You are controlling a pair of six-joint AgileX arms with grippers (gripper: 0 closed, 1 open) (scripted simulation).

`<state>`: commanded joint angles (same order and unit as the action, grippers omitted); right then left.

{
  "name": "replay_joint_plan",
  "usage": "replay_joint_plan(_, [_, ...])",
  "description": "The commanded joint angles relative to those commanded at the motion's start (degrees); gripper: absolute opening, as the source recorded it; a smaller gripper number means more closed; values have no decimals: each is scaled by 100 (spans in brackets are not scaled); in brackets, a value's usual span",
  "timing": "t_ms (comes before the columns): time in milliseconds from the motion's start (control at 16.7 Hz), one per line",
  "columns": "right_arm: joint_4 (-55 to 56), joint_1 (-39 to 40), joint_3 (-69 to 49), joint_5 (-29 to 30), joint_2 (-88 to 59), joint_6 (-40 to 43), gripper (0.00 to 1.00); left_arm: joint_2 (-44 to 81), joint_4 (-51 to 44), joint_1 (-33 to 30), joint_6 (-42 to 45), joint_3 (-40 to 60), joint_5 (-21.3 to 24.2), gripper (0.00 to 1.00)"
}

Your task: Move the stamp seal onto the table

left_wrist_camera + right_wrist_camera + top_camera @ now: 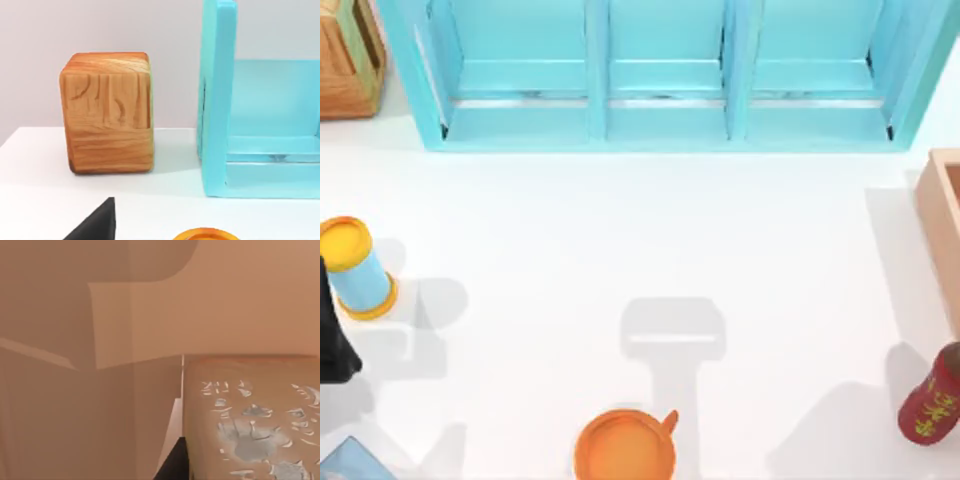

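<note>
- Clearly, the right gripper (172, 465) is the one at work. In the right wrist view a dark part of it is just beside the edge of the stamp seal (250, 420).
- The stamp seal is a tan block, and the face toward this camera carries broken white marks. Plain wooden walls stand close around it, so I judge that it is inside the wooden box (942, 220) at the right edge of the table (620, 230).
- I cannot tell whether the right gripper is apart, together, or clamped on the block.
- The block is very near the right gripper, directly before it. Its long axis I cannot tell, because only a part of one face is visible.
- The left gripper (335, 330) is parked at the left edge of the table, beside the yellow and blue can (355, 268). Whether it is apart or together I also cannot tell.
- The left gripper is well apart from the wooden box, so the right arm is much nearer to the block.
- My judgement: the block is not yet on the table. The coming move must bring it up over the box wall and toward the left, where the white surface is bare between the red bottle (932, 398) and the orange cup (625, 447).
</note>
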<state>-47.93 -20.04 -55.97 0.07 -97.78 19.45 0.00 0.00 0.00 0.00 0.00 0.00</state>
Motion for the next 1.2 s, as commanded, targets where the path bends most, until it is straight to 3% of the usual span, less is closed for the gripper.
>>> replay_joint_plan(300, [-744,580,-878,144,30,-933,0,0,0,0,0,0,0,100])
replay_joint_plan(660, [-2403,2007,-2076,149,217,-2654,0,0,0,0,0,0,0,100])
replay_joint_plan(960, [-3325,2943,-2529,20,750,-3028,0,0,0,0,0,0,0,100])
replay_joint_plan(1200, [-3448,3065,-2598,6,840,-3046,0,0,0,0,0,0,0,100])
